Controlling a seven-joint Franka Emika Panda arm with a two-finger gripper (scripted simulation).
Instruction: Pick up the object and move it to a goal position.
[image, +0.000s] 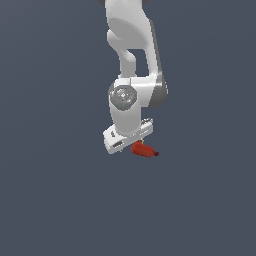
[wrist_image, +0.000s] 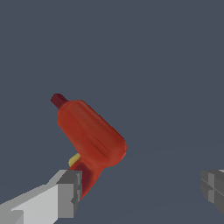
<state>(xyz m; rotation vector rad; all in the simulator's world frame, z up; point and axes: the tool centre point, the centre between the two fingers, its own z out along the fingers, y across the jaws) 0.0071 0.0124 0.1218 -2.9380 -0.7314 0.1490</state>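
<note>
The object (wrist_image: 92, 135) is a small red elongated thing with a chunky body, a narrow dark-red tip (wrist_image: 58, 100) and a small yellow patch by its lower part. In the exterior view it (image: 144, 150) lies just below the white hand, tip pointing to the exterior view's right. My gripper (wrist_image: 142, 190) is open, its two grey fingers wide apart. The object sits ahead of them, its lower part behind one finger (wrist_image: 70, 194) and far from the other finger (wrist_image: 213, 188). In the exterior view the gripper (image: 134, 145) is right above the object, and its fingertips are mostly hidden by the hand.
A plain dark grey-blue surface fills both views. The white arm (image: 131, 60) comes down from the top of the exterior view.
</note>
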